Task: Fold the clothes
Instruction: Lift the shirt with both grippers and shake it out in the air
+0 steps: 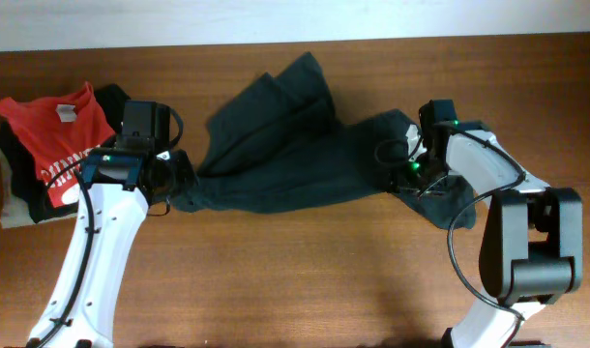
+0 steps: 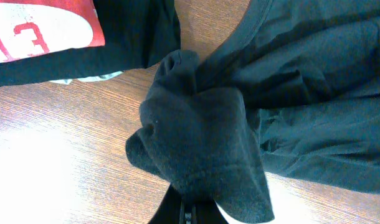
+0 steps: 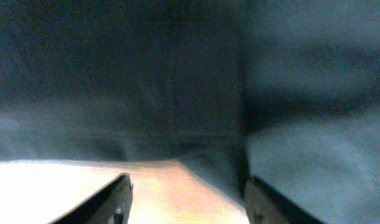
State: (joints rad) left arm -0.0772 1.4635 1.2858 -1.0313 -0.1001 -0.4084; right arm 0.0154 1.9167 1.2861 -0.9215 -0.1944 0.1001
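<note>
T-shirt (image 1: 285, 145) lies crumpled mid-table (image 1: 305, 280), strung between the arms. Left gripper (image 1: 176, 178) clenched on a bunched end; right gripper (image 3: 187, 186) spread, gripping nothing. Risk: a one-sided pull drags the unanchored cloth into the red shirt (image 1: 63, 130).

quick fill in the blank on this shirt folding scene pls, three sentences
1. The dark T-shirt lies on a ___ table.
2. The left gripper holds a bunched end of it, and the pile beside that gripper is topped by a ___ shirt.
3. The right gripper is ___, with bare wood showing between its fingers.

Missing words: wooden; red; open
</note>
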